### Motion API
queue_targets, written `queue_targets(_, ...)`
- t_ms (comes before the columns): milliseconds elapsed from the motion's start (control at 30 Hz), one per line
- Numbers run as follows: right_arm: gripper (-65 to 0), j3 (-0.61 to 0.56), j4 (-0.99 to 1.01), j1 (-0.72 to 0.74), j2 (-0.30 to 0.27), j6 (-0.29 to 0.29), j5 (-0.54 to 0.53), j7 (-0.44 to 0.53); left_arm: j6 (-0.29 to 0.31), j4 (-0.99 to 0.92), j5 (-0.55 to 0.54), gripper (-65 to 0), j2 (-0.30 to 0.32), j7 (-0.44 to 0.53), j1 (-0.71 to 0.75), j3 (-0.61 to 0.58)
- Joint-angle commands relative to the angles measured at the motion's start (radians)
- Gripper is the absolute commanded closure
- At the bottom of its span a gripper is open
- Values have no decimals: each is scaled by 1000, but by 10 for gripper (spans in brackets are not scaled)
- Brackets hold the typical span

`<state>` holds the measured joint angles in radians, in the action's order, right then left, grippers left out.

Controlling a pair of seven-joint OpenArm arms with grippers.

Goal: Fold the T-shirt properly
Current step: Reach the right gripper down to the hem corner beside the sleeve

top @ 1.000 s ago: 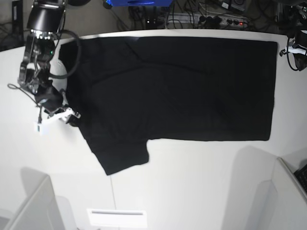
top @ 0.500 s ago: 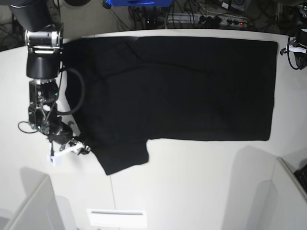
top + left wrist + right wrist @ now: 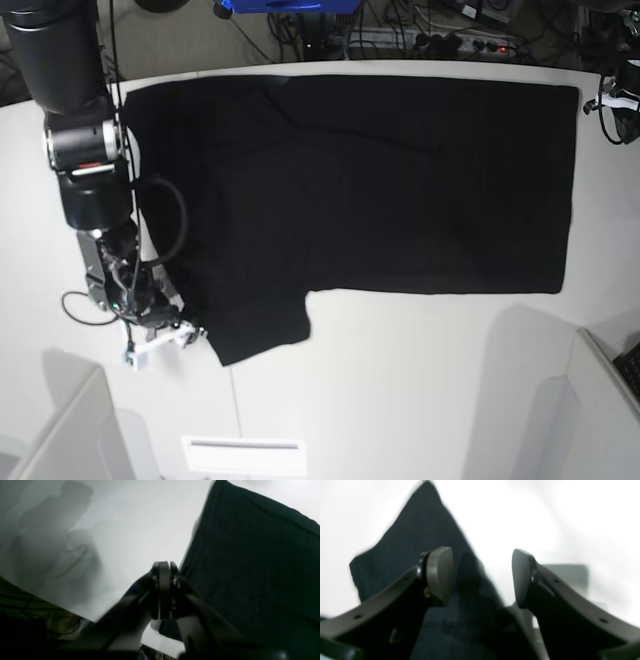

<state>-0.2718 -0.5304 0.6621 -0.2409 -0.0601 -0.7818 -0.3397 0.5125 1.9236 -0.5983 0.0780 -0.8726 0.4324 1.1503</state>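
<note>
Right gripper (image 3: 188,332) low at sleeve edge, jaws spread wide, nothing held, sleeve hem between them, likely poised to pinch for fold. T-shirt (image 3: 380,180) flat on surface (image 3: 420,390), plain side up. Left gripper (image 3: 162,590) pressed closed, empty, parked beside hem.

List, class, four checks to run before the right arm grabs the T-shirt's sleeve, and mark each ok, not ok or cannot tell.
1. Right gripper open: ok.
2. Sleeve edge between its fingers: ok in the right wrist view, hem off-centre.
3. T-shirt lying flat on the table: ok.
4. Left gripper shut and empty, beside the shirt's edge: ok.
5. Fingers low enough to pinch fabric: cannot tell.
</note>
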Motion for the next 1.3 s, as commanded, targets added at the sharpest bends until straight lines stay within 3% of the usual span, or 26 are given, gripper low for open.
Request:
queue_targets(0,-360,-14,5,49,-5,-22,-5,34,-1,14,-10,0,13,22,9,6)
queue_targets(100,-360,-51,80,86,-2,-77,-5,47,-1,6,-10,0,15,22,18,6)
queue_targets(367,-356,-160,140,86,58,-82,-5,41,-1,4,-10,0,13,22,19,6)
queue_targets(567,-345,-171,138,69,68,-82,-6,43,-1,3,-10,0,18,22,15,6)
queue_targets(633,-276,-174,138,66,68,-82,-6,44,-2,3,4,0,21,22,10,6)
queue_targets(733,-107,-174,138,57,64,-82,-6,47,-2,3,82,0,49,22,-27,-5)
queue_targets(767,-50,-174,138,57,62,-82,-6,47,-2,3,113,-36,52,22,-50,-5)
queue_targets(800,0,-174,138,57,62,-82,-6,47,-2,3,139,-118,53,22,-70,-5)
queue_targets(867,0,-172,140,57,61,-82,-6,47,-2,1,197,-290,56,22,-125,-5)
queue_targets(933,0,-174,140,57,61,-82,-6,47,-2,-20,255,-375,78,8,-191,-17)
queue_targets(1067,0,-174,140,57,61,-82,-6,41,-2,-157,352,-382,165,-101,-358,-99)
queue_targets(1267,0,-171,140,57,61,-82,-6,41,-2,-434,499,-382,273,-104,-582,-257)
